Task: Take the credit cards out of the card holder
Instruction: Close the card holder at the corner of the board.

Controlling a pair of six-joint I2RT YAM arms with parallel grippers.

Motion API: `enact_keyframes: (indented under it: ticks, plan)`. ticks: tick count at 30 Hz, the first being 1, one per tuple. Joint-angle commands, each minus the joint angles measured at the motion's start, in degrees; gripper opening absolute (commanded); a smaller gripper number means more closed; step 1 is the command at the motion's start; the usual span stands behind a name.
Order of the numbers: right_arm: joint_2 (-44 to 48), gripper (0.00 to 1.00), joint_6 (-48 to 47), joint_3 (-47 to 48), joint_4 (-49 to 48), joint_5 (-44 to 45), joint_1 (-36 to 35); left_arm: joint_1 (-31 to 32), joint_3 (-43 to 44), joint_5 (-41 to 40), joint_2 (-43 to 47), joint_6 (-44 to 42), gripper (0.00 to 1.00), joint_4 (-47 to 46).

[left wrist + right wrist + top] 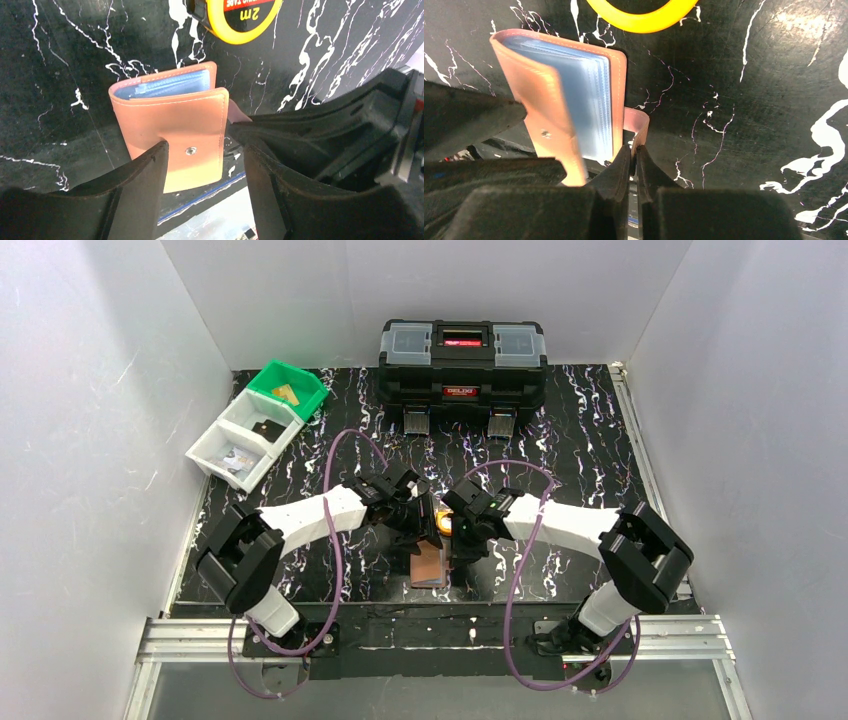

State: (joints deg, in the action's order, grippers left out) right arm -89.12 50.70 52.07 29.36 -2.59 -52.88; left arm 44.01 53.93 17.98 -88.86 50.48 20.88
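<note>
The tan-brown card holder [428,565] lies near the table's front edge, between both grippers. In the left wrist view the card holder [175,115] has its cover partly raised, with pale blue sleeves [165,85] showing. My left gripper [205,150] is open, its fingers on either side of the cover's snap end. My right gripper [634,152] is shut on the snap tab [636,122] of the card holder [544,95]. No card shows in the sleeves [589,110]. A gold-tan card [285,393], a black card [265,427] and a whitish card [235,460] lie in the bins.
A round yellow tape measure [443,523] sits just behind the holder, between the grippers. A large black toolbox [462,360] stands at the back centre. A green bin [300,380] and two white bins [215,445] stand at the back left. White walls close in the sides.
</note>
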Motion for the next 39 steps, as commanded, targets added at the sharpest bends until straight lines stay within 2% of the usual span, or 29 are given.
enact_keyframes:
  ticks: [1, 9, 12, 19, 22, 31, 39]
  plan:
    - [2.2, 0.03, 1.1, -0.9, -1.4, -0.3, 0.1, 0.4, -0.5, -1.6, -1.3, 3.0, 0.56, -2.3]
    - [2.9, 0.03, 1.2, -0.8, -1.1, 0.1, 0.1, 0.6, 0.0, -2.8, -2.6, 2.4, 0.53, -1.8]
    - [3.2, 0.03, 1.1, -0.4, -1.0, 0.2, 0.1, 0.6, -0.3, -3.7, -2.7, 2.1, 0.43, -1.1]
    - [2.1, 0.04, 0.6, 1.4, -0.8, -0.3, 0.1, 0.7, -0.1, -4.9, -4.1, 1.5, 0.1, 0.1]
    - [1.2, 0.04, 0.0, 2.7, -0.3, -0.3, 0.1, 1.0, 0.4, -5.6, -5.2, 1.0, 0.0, 1.4]
    - [-1.5, 0.05, -0.4, 4.7, -1.5, -2.8, 0.0, 1.1, -0.4, -6.0, -6.8, 1.0, 0.0, 1.4]
    - [-6.7, 0.22, 0.9, 4.8, -6.5, -7.5, 0.0, 1.1, 1.7, -6.6, -4.0, -0.2, 0.0, 3.5]
